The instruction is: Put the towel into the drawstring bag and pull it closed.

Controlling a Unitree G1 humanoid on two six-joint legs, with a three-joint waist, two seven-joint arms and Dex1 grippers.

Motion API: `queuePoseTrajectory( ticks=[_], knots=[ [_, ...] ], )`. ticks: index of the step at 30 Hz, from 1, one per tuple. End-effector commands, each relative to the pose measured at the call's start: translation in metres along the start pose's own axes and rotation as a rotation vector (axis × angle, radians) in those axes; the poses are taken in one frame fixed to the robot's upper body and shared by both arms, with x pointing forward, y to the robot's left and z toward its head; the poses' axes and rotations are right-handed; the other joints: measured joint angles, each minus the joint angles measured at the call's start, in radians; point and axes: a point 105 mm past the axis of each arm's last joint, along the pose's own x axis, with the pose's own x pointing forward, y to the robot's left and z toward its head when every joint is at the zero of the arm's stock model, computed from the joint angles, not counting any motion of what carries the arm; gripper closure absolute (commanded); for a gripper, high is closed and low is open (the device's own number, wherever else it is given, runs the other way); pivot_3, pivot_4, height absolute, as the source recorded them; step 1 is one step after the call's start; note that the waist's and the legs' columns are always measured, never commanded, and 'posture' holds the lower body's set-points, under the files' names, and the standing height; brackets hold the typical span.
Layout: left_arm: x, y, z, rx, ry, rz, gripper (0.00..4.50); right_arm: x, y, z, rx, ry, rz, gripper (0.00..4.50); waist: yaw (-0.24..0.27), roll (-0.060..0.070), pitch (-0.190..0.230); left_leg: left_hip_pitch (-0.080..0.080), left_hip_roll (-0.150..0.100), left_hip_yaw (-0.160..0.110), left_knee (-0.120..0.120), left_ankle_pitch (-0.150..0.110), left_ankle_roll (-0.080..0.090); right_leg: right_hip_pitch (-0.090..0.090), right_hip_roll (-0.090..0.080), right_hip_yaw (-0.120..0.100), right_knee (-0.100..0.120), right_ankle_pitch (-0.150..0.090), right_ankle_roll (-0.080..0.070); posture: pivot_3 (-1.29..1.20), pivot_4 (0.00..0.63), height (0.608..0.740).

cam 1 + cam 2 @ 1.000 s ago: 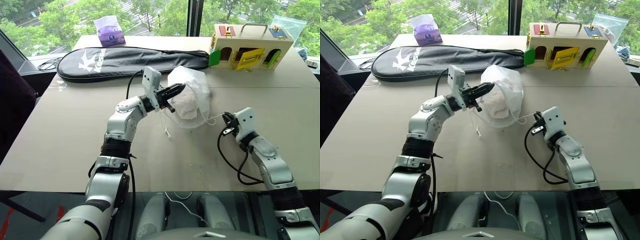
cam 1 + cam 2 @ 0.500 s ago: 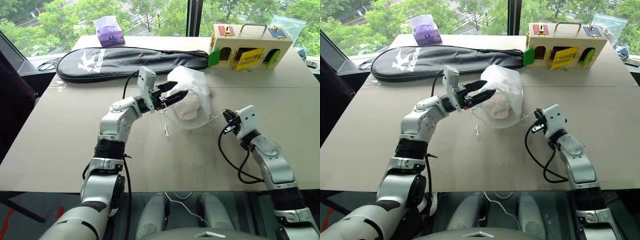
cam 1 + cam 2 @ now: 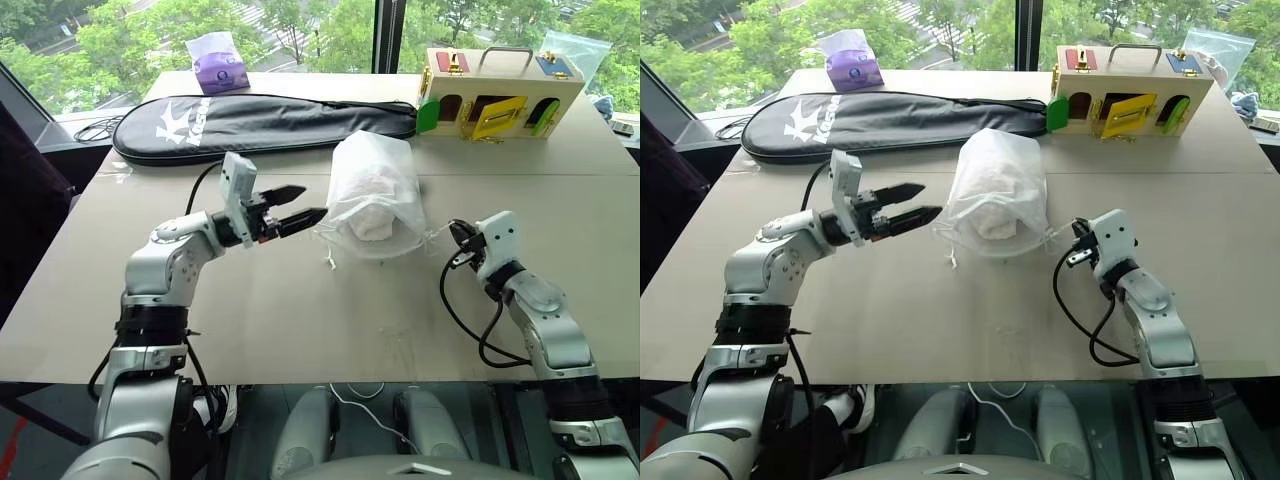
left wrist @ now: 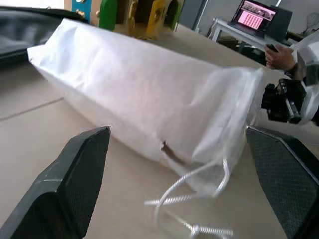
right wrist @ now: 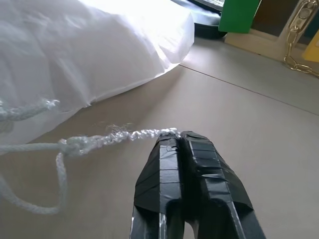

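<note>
While drawstring bag [image 3: 375, 195] lies mid-table, thin translucent white sack, towel [image 3: 366, 222] shows as pale ribbed lump inside. My right wrist view best reveals my right gripper [image 5: 180, 141] pinched shut on frayed braided cord [image 5: 119, 137] end. My left gripper [image 3: 303, 203] hangs beside bag, fingers spread wide, empty. Left wrist view adds open mouth, loose cord loops. Behind: long black racket cover [image 3: 250, 118], wooden latch box [image 3: 500, 92].
</note>
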Motion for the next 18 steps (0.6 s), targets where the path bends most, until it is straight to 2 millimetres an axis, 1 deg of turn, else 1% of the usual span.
queuePoseTrajectory(
  ticks=[1, 4, 6, 10, 14, 16, 17, 18],
  knots=[
    [-0.002, -0.002, -0.007, 0.06, 0.038, -0.022, 0.04, -0.001, -0.005, 0.014, -0.016, -0.045, -0.01, 4.5, 0.002, 0.0, 0.0, 0.0, 0.0, 0.0, 0.0, 0.0, 0.0, 0.0, 0.0, 0.0, 0.0, 0.0, 0.0, 0.0, 0.15, 0.74],
    [0.001, -0.007, -0.025, 0.09, 0.098, -0.051, 0.04, -0.001, -0.007, 0.014, -0.019, -0.044, -0.011, 4.5, 0.001, 0.0, 0.0, 0.0, 0.0, 0.0, 0.0, 0.0, 0.0, 0.0, 0.0, 0.0, 0.0, 0.0, 0.0, 0.0, 0.15, 0.74],
    [0.007, -0.007, -0.034, 0.123, 0.122, -0.05, 0.04, -0.001, -0.008, 0.015, -0.02, -0.043, -0.012, 4.5, 0.001, 0.0, 0.0, 0.0, 0.0, 0.0, 0.0, 0.0, 0.0, 0.0, 0.0, 0.0, 0.0, 0.0, 0.0, 0.0, 0.15, 0.74],
    [0.022, -0.006, -0.045, 0.19, 0.132, -0.061, 0.04, -0.001, -0.008, 0.016, -0.022, -0.044, -0.009, 4.5, 0.001, 0.0, 0.0, 0.0, 0.0, 0.0, 0.0, 0.0, 0.0, 0.0, 0.0, 0.0, 0.001, 0.0, 0.0, 0.0, 0.15, 0.74],
    [0.033, 0.001, -0.046, 0.246, 0.105, -0.044, 0.04, -0.002, -0.009, 0.017, -0.025, -0.042, -0.008, 4.5, 0.001, 0.0, 0.0, 0.0, 0.0, 0.001, 0.0, 0.0, 0.0, 0.0, 0.0, 0.0, 0.001, 0.0, 0.0, 0.0, 0.15, 0.74],
    [0.034, 0.003, -0.045, 0.26, 0.094, -0.042, 0.53, -0.003, -0.01, 0.017, -0.027, -0.04, -0.012, 4.5, 0.001, 0.0, 0.0, 0.0, 0.0, 0.0, 0.0, 0.0, 0.0, 0.0, 0.0, 0.0, 0.001, 0.0, 0.0, 0.0, 0.15, 0.74],
    [0.034, 0.004, -0.045, 0.264, 0.089, -0.039, 0.59, -0.003, -0.011, 0.017, -0.027, -0.039, -0.015, 4.5, 0.0, 0.0, 0.0, 0.0, 0.0, 0.0, 0.0, 0.0, 0.0, 0.0, 0.0, 0.0, 0.001, 0.0, 0.0, 0.0, 0.15, 0.74],
    [0.032, 0.006, -0.043, 0.268, 0.08, -0.028, 1.16, -0.004, -0.012, 0.017, -0.026, -0.039, -0.021, 4.5, -0.001, 0.0, 0.0, 0.0, 0.0, 0.001, 0.0, 0.0, 0.0, 0.0, 0.0, 0.0, 0.001, 0.0, 0.0, 0.0, 0.15, 0.74]
  ],
)
